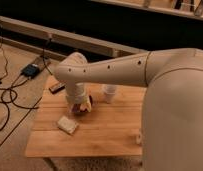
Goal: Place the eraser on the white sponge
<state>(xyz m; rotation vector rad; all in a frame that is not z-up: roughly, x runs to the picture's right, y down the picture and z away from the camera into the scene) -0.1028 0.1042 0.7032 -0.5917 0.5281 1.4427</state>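
The eraser, a small dark flat bar, lies at the table's far left edge. The white sponge, a pale block, rests on the wooden table toward the front left. My gripper points down over the table, just right of and behind the sponge and well in front of the eraser. It stands open, and neither the eraser nor the sponge is in it. The wrist hides part of what lies under it.
A white cup stands behind the gripper to the right. The gripper itself has yellowish and dark parts. My large pale arm covers the table's right side. Cables and a box lie on the floor at the left.
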